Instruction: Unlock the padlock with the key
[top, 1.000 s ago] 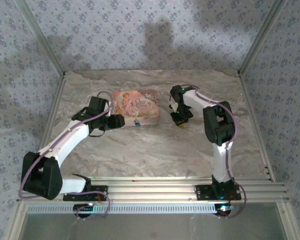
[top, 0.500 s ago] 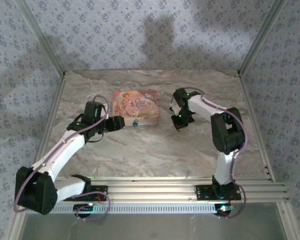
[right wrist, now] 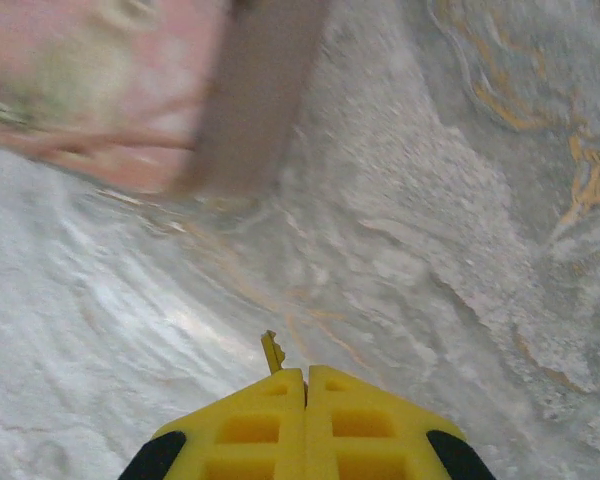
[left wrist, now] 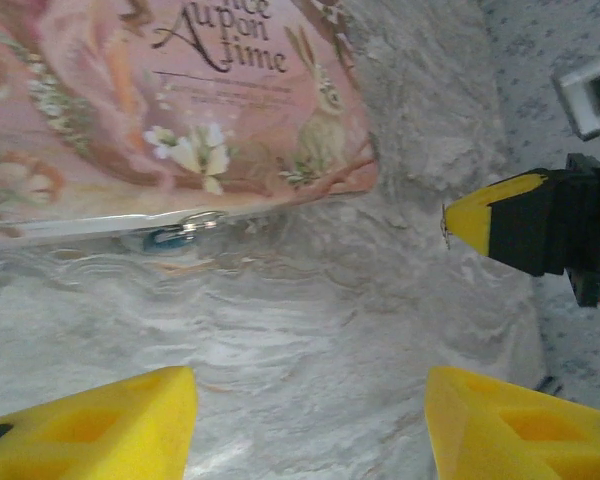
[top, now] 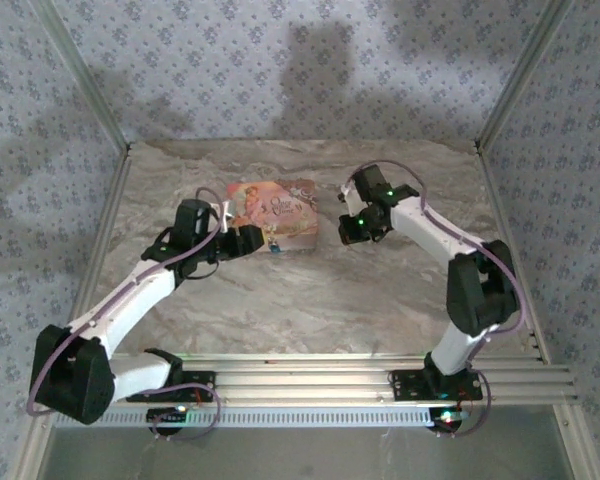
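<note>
The left wrist view gives the clearest look at the padlock (left wrist: 170,236). It is blue-bodied with a thin metal loop and hangs by that loop right at the near edge of the pink picture-printed box (left wrist: 160,100). From above it is only a speck at that edge.

The right wrist view shows the key (right wrist: 272,352) best. It is a thin sliver poking out between the closed yellow fingers of the right pincer (right wrist: 306,376), which grips it.

The left pincer (left wrist: 305,428) stands open with nothing between its fingers. The padlock lies ahead of it, apart from it and toward the left of that view.

The right pincer hangs off the box's right side, well apart from the padlock.

There are one padlock, one key, one box and two pincers.
</note>
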